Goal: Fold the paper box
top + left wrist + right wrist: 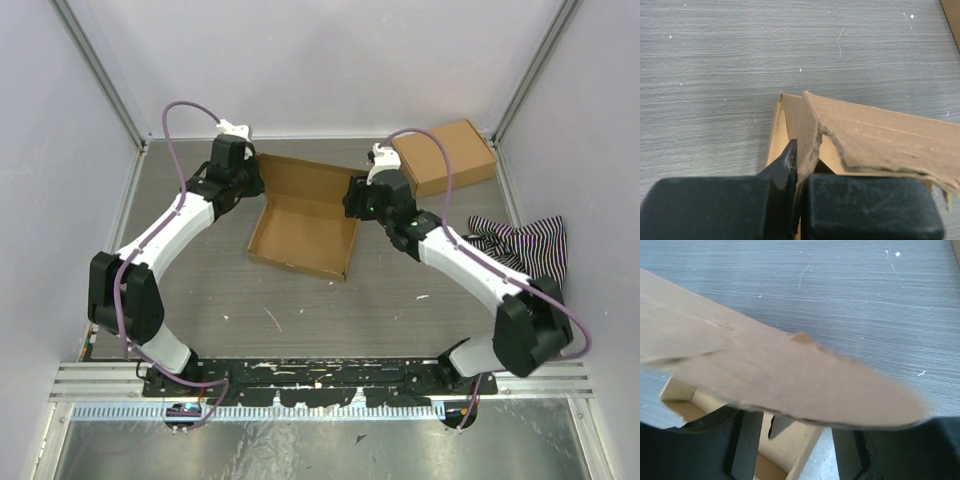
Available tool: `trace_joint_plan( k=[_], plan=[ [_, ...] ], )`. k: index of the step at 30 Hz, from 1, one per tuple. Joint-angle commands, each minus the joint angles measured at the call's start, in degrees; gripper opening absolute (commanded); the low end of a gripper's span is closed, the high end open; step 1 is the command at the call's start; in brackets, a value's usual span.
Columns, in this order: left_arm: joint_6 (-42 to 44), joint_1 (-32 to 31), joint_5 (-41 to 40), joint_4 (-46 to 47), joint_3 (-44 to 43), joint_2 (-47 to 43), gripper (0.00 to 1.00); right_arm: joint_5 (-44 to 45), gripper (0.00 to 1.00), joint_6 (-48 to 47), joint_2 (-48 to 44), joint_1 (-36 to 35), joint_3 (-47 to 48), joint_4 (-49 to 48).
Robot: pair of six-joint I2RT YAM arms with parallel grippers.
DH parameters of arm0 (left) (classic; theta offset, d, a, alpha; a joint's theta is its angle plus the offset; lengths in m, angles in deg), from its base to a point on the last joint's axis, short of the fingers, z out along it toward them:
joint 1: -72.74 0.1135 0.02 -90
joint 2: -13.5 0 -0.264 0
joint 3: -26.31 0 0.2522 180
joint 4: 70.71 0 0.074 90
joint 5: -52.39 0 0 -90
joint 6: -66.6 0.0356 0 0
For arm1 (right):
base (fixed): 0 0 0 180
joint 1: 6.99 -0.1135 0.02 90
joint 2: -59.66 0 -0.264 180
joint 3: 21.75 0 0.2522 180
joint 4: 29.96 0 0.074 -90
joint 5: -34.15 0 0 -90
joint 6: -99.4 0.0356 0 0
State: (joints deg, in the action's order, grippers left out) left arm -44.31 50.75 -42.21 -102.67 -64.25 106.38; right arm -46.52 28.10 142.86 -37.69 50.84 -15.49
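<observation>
Overhead, both arms reached forward with elbows bowed outward, wrists converging on the paper box (pixel 300 235), which sat near the middle of the counter (pixel 300 320) as an open tray with its lid panel on the far side. The left end effector (pixel 799 162) was clamped tight on a ragged-edged flap at the far-left corner. The right end effector (pixel 796 427) was at the far-right corner, fingers spread wide, with a rounded flap lying across them; I could not tell whether they touched it.
</observation>
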Motion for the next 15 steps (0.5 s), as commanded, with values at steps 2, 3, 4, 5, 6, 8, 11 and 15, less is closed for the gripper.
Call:
trace_joint_plan(
  k=[2,3,4,5,6,8,11,15],
  plan=[
    [-0.5,-0.4,-0.3,-2.4,3.9,-1.8,0.05,-5.5,0.57,-4.8,-12.7,0.1,-0.6,7.3],
    [-0.7,-0.4,-0.5,-2.4,4.3,-2.0,0.05,-6.2,0.58,-5.6,-14.7,0.1,-1.0,8.7],
    [-0.7,-0.4,-0.5,-2.3,4.8,-2.1,0.05,-6.5,0.57,-6.2,-16.9,0.1,-1.2,10.0],
    [-0.7,-0.4,-0.6,-2.3,5.1,-2.3,0.05,-6.5,0.57,-6.5,-19.2,0.1,-1.5,11.1],
    [-0.7,-0.4,-0.7,-2.3,5.6,-2.5,0.05,-6.1,0.57,-6.7,-21.2,0.1,-2.0,11.8],
    [-0.7,-0.4,-1.2,-2.4,6.2,-2.9,0.05,-3.3,0.56,-6.4,-25.7,0.1,-2.8,12.8],
    [-0.9,-0.5,-1.1,-2.8,6.9,-3.6,0.08,2.3,0.51,-5.2,-29.2,0.1,-4.8,13.5],
    [-1.1,-0.5,-1.0,-3.4,8.3,-5.5,0.11,11.2,0.38,-2.2,-29.1,0.1,-6.5,13.5]
  ],
)
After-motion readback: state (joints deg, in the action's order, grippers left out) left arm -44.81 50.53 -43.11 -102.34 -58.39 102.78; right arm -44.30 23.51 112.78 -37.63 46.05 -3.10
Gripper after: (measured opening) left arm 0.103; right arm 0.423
